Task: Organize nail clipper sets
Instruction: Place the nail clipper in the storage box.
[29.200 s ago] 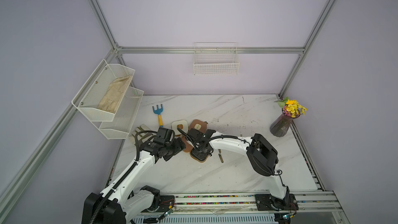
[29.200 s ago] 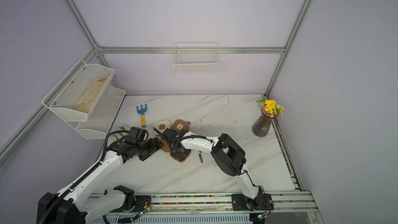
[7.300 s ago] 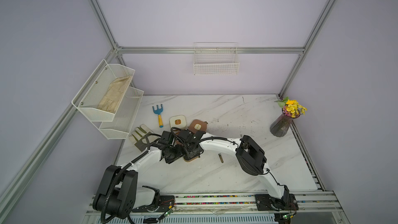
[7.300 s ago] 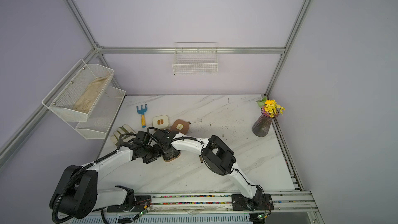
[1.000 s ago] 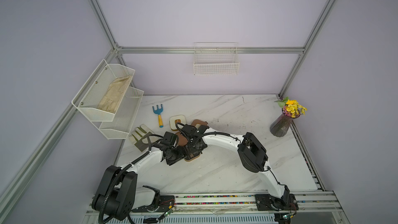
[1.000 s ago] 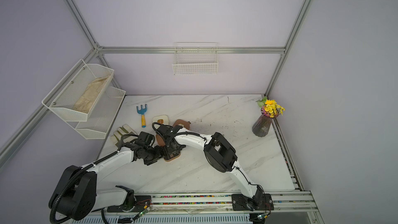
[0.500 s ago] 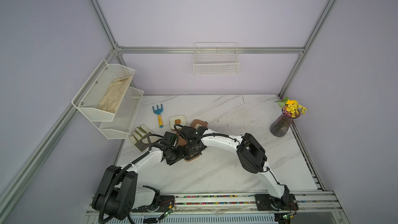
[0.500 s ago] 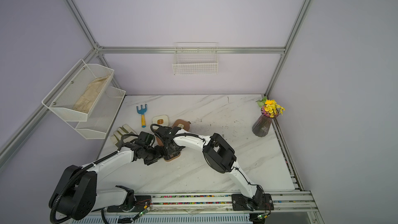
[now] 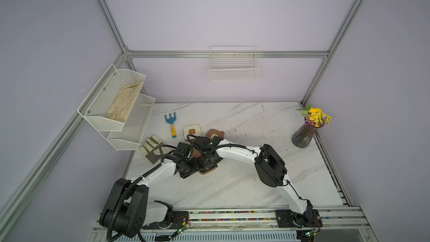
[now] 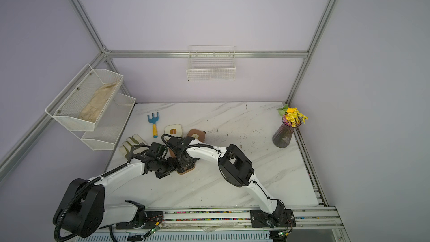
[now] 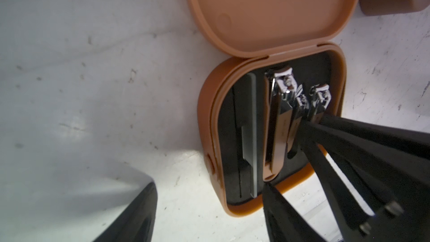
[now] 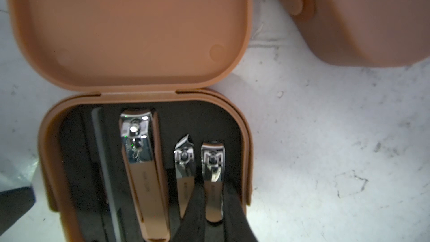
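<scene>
A white wire shelf [image 9: 111, 117] hangs on the left wall above the marble table [image 9: 244, 182]. Under it a pale work glove [image 9: 151, 143] lies on the marble; just past them lies the blue-and-yellow toy rake [image 9: 171, 124]. Next along, toward the back, the cream case [image 9: 191, 131] sits with its lid down; just beside it is the closed brown case [image 9: 215, 133], partly hidden by the right arm.

In front of these two cases both arms meet over the open brown case [image 10: 186, 171], which lies flat on the table with its lid [image 12: 130, 26] folded back. The left gripper [image 11: 209, 189] comes at it with jaws spread; one fingertip [image 11: 272, 196] is over the case's front rim by the end of the large clipper [image 11: 279, 117]; the other finger is out over bare marble, apart from the case; whether it presses on the case I cannot tell.

Counting away from the left gripper, the black lining [image 12: 74, 159] holds a flat nail file [image 12: 104, 159], the large clipper, a pointed clipper [image 12: 185, 173] and the small clipper [image 12: 213, 178], each in its own slot. The right gripper [image 12: 213, 208] has its jaws drawn narrow; one finger [image 12: 193, 213] runs along each side of the small clipper's handle end, pinching it.

At the far right a dark vase [image 9: 303, 135] of yellow flowers stands near the table's edge.
</scene>
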Controlling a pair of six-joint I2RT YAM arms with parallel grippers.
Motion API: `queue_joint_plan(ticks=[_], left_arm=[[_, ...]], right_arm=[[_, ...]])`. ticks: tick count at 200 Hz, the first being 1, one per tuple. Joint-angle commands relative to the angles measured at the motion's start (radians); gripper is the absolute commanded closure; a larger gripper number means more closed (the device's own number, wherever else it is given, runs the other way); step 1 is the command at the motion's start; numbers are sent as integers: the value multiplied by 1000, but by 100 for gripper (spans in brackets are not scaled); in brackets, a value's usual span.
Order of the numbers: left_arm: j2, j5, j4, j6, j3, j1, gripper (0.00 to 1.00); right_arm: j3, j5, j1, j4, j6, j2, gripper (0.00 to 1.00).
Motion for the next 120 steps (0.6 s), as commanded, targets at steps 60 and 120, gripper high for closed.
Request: queue_joint_plan(ticks=[60, 120], left_arm=[[20, 3, 3, -6, 27, -8, 29], [27, 4, 4, -5, 29, -9, 29]], right_arm=[[39, -14, 18, -145, 5, 72, 77], [120, 11, 34, -169, 3, 22, 73]])
